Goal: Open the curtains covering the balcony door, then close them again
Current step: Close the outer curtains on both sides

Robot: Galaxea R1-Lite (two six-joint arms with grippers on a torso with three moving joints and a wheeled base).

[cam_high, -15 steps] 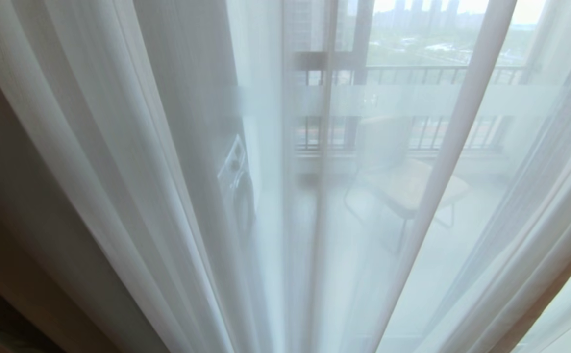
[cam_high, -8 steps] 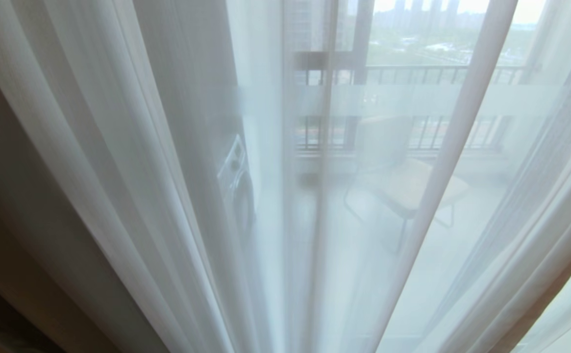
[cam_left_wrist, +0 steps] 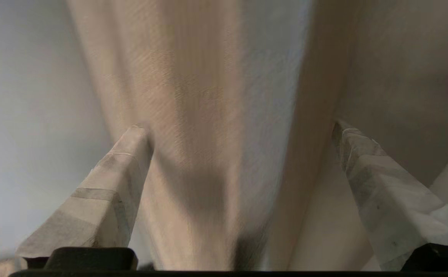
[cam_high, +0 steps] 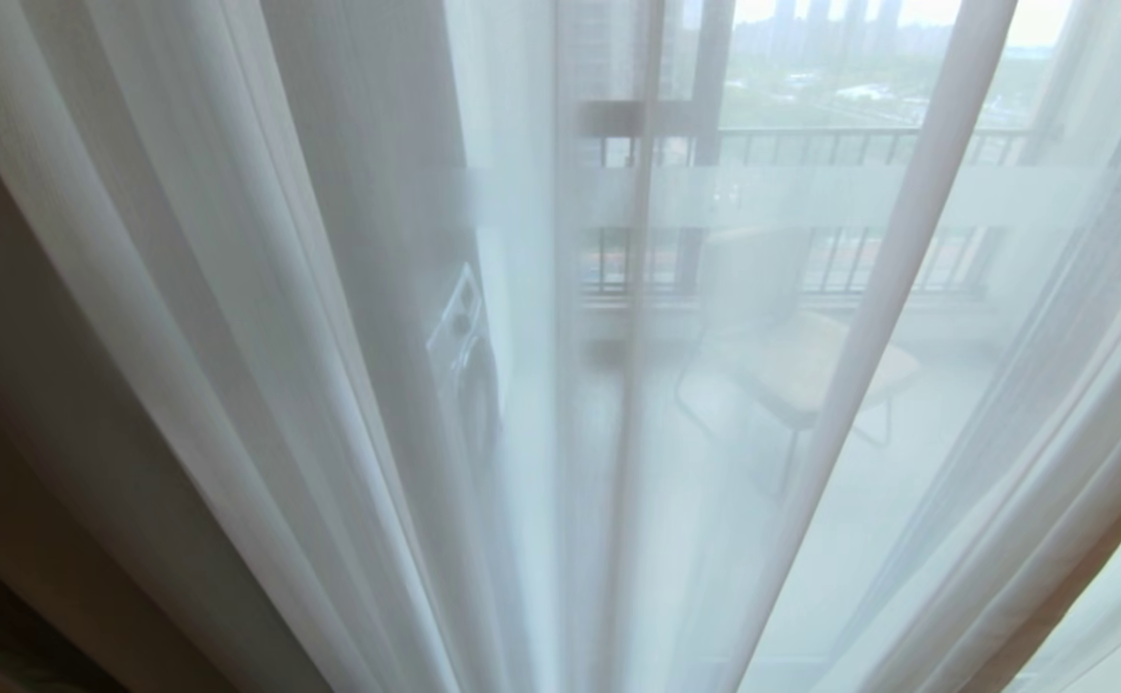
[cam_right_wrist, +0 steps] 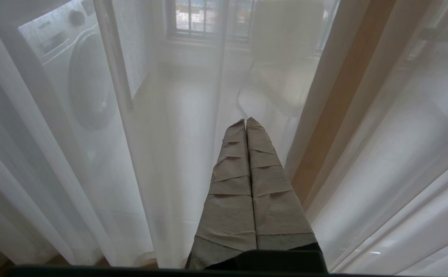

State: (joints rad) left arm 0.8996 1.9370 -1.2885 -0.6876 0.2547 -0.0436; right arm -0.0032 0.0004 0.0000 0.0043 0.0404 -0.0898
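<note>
The curtains fill the head view: a sheer white layer [cam_high: 329, 289] hangs across the middle, and a thick beige panel [cam_high: 31, 404] is bunched at the left. Through the sheer I see the balcony door [cam_high: 791, 197] with its frosted white band. Neither arm shows in the head view. In the left wrist view my left gripper [cam_left_wrist: 238, 127] is open, and a deep fold of the beige curtain [cam_left_wrist: 193, 115] lies between its wide-apart taped fingers [cam_left_wrist: 104, 192]. My right gripper [cam_right_wrist: 245, 120] is shut on nothing and points at the sheer layer [cam_right_wrist: 162, 154].
Behind the glass on the balcony stand a washing machine [cam_high: 464, 356] at the left and a chair [cam_high: 801, 356] with a light seat. A barred railing [cam_high: 858, 144] runs across the far side. A beige curtain edge [cam_right_wrist: 335, 107] hangs to one side of the right gripper.
</note>
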